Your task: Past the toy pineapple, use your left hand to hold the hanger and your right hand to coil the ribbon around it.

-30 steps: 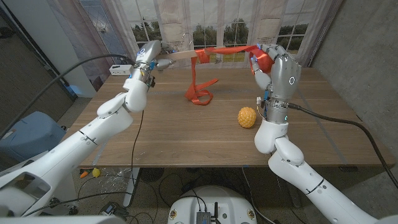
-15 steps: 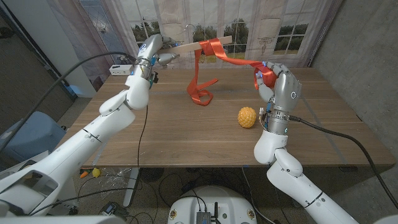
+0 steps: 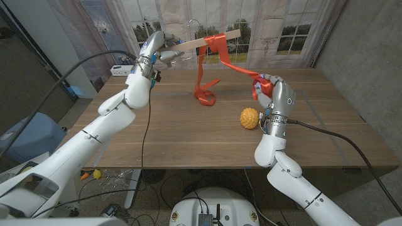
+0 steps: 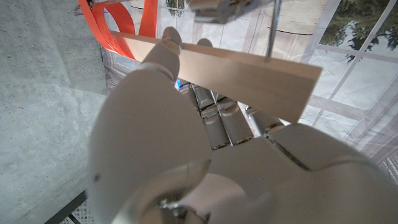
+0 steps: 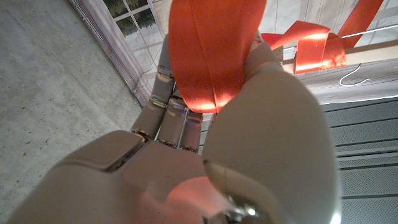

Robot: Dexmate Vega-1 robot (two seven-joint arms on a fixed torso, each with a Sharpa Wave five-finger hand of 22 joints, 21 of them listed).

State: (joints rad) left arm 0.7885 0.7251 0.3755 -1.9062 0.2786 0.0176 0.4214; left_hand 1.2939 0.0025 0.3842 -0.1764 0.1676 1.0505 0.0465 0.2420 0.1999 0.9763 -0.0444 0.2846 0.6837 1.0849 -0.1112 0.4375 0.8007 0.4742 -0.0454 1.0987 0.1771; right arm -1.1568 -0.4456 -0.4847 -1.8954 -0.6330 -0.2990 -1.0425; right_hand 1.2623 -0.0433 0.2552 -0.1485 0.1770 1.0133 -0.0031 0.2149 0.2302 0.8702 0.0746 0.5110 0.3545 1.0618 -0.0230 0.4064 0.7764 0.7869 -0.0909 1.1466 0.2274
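Note:
My left hand [image 3: 156, 50] holds the wooden hanger [image 3: 202, 41] up above the table's far side; in the left wrist view its fingers wrap the pale wooden bar [image 4: 236, 71] and the metal hook [image 4: 272, 28] shows. An orange-red ribbon [image 3: 217, 47] is looped around the bar. One end hangs down to a pile [image 3: 205, 94] on the table, the other runs to my right hand [image 3: 274, 94], which grips the ribbon [image 5: 211, 56] well above the table. The yellow toy pineapple [image 3: 250, 118] lies just left of my right wrist.
The wooden table [image 3: 188, 138] stretches toward me from the ribbon pile. A white power strip [image 3: 119, 70] lies at the far left corner. Curtains and windows [image 3: 207, 25] stand behind the table.
My right hand has dropped from hanger height toward the table, pulling the ribbon down and to the right. The hanger's free end has tilted up and shifted right.

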